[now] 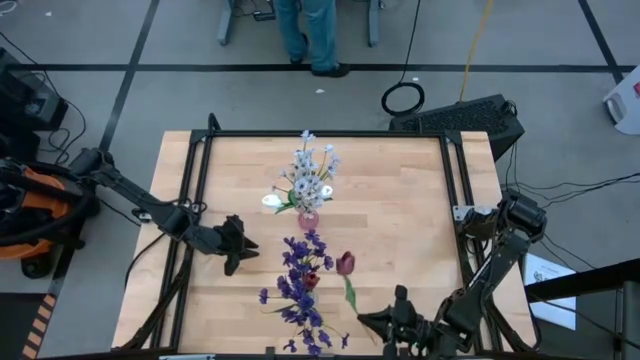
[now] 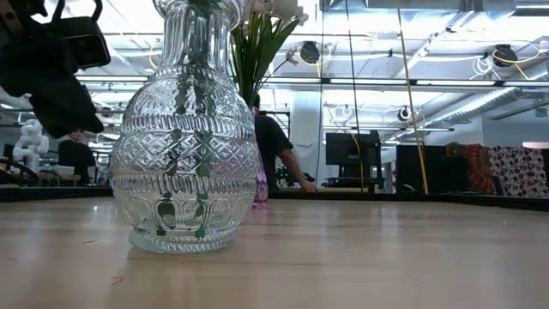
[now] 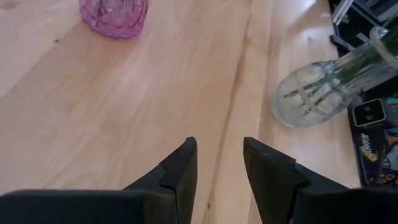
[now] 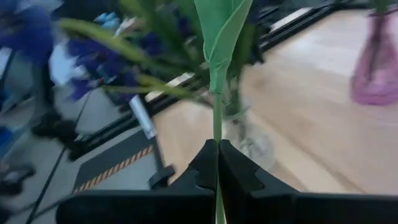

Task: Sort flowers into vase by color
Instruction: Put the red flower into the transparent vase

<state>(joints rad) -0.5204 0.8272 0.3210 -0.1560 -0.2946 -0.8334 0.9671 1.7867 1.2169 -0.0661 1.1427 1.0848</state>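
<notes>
A dark red tulip point(image 1: 345, 263) on a green stem hangs over the table's near right part, with my right gripper point(image 1: 378, 320) shut on it. Just left of it a clear glass vase point(image 2: 184, 146) holds dark purple flowers point(image 1: 300, 290). A red bud point(image 1: 311, 281) shows among them. Farther back, a pink vase point(image 1: 308, 219) holds pale lavender-white flowers point(image 1: 310, 172) and a white bud point(image 1: 272, 201). My left gripper point(image 1: 238, 245) stands open over bare table, left of both vases, with nothing between its fingers point(image 3: 180, 171). My right gripper pinches the tulip's green stem point(image 4: 217, 132) between its two fingertips, below the leaf point(image 4: 219, 37). The fingers come nearly level from the table's near right side. The stem rises out past the fingertips, tilted, with the bloom lifted clear of the table.
A black frame point(image 1: 200, 180) runs along the table's left, far and right edges. A small camera point(image 3: 372, 113) sits at the near edge beside the clear vase. Bare wood lies between my left gripper and the pink vase point(image 3: 115, 15). A person point(image 1: 312, 35) stands beyond the far edge.
</notes>
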